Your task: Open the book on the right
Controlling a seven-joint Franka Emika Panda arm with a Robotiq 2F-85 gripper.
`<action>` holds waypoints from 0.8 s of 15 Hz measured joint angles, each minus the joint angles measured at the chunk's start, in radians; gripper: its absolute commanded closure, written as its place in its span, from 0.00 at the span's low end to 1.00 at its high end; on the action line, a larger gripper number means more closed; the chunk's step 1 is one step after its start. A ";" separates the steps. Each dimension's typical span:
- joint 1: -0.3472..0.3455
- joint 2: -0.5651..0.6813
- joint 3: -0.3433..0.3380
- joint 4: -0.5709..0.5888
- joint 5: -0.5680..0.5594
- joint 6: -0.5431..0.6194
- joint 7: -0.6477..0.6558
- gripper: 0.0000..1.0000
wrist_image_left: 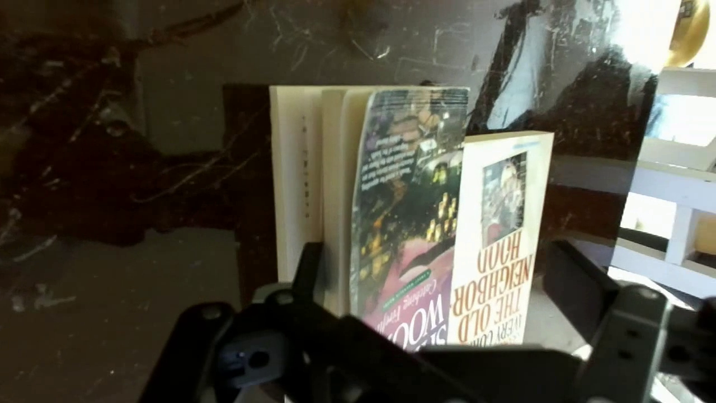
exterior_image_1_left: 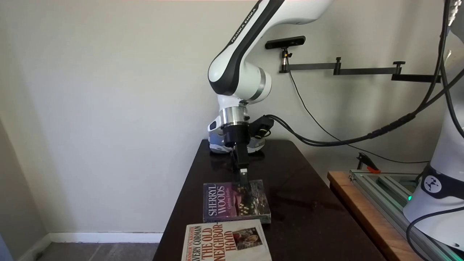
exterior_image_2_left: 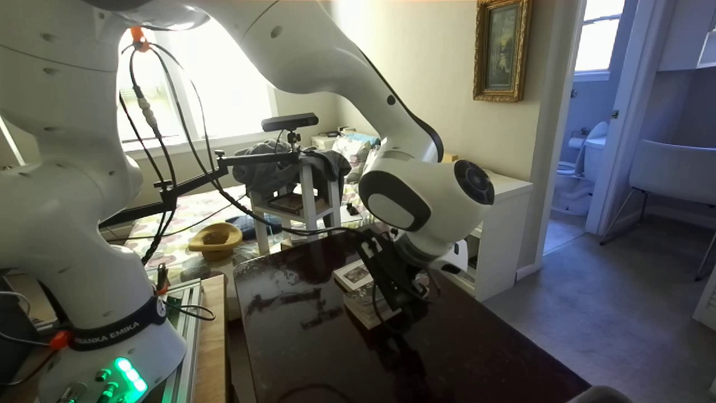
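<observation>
You're prob. just starting: the book (wrist_image_left: 386, 218) is still closed, nearer the tabletop (exterior_image_1_left: 311, 217) long edge opp. the base (exterior_image_1_left: 431, 206), well off corners. Your fingers (wrist_image_left: 582, 291) are spread, gripping nothing; one looks tucked in. To do: swing it fully open, lay flat.

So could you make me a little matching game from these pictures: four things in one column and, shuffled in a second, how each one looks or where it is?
Things
1. Sherryl Woods paperback
2. The Old Neighborhood book
3. end effector
4. framed picture

Looks, states and places
A. jaws standing apart
B. hanging on the wall
C. purple and dark cover, pale lettering
D. cream cover, red lettering

Right pairs: 1-C, 2-D, 3-A, 4-B
</observation>
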 measured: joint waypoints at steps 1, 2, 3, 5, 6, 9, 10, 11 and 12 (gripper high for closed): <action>0.000 0.000 -0.002 0.004 0.005 -0.016 -0.003 0.00; 0.000 0.000 -0.003 0.008 0.009 -0.033 -0.005 0.00; 0.000 0.000 -0.004 0.012 0.013 -0.047 -0.007 0.00; 0.001 0.000 -0.004 0.017 0.021 -0.071 -0.014 0.00; 0.003 0.000 -0.004 0.018 0.023 -0.079 -0.018 0.00; 0.015 0.000 -0.002 0.023 0.025 -0.084 -0.020 0.00; 0.021 0.000 -0.002 0.023 0.025 -0.084 -0.020 0.00; 0.028 0.000 -0.002 0.023 0.025 -0.084 -0.020 0.00; 0.035 0.000 -0.001 0.023 0.025 -0.084 -0.020 0.00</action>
